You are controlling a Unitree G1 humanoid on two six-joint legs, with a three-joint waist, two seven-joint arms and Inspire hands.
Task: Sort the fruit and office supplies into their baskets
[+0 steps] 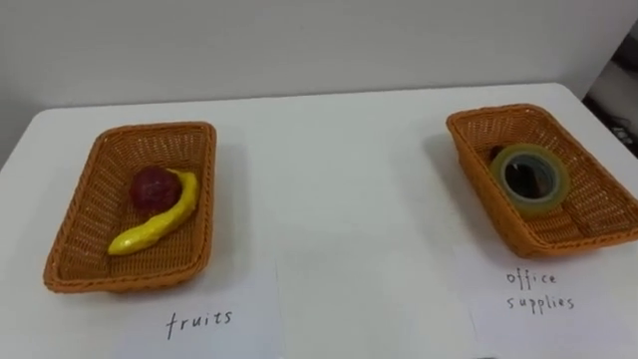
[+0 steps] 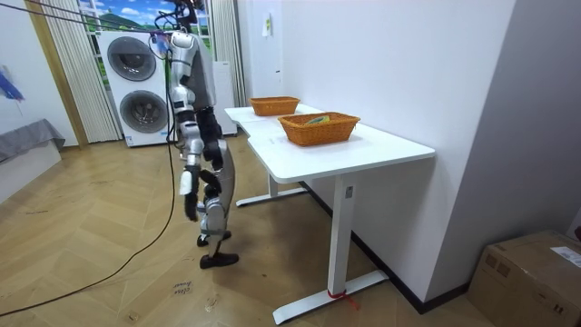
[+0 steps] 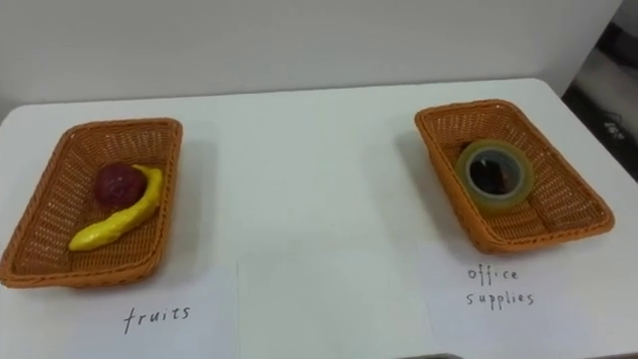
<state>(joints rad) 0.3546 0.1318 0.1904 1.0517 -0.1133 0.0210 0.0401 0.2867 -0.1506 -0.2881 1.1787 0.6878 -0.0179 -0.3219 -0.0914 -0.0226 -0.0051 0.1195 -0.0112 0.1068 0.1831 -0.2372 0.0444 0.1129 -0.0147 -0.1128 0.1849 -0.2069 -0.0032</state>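
- A white table (image 1: 339, 199) stands along a pale wall. In the room view the robot is upright on the wooden floor at the table's long side, near its middle.
- Two stacked washing machines (image 2: 136, 86) are behind the robot in the room view.
- A woven fruit basket (image 1: 85, 214) sits at the left of the table, and a matching office supplies basket (image 1: 598, 189) sits well apart at the right.
- A handwritten paper label lies on the table just near of each basket: the fruits label (image 1: 249, 299) at the left and the office supplies label (image 1: 598, 319) at the right.
- A yellow banana (image 1: 159, 221) lies on a slant in the fruit basket.
- A roll of clear tape (image 1: 531, 202) lies flat in the office supplies basket.
- A dark red fruit (image 1: 152, 186) lies in the fruit basket, touching the banana's far end.
- The right hand (image 2: 188, 186) hangs low by the robot's hip in the room view. It is too small there to tell its state or whether it holds anything.
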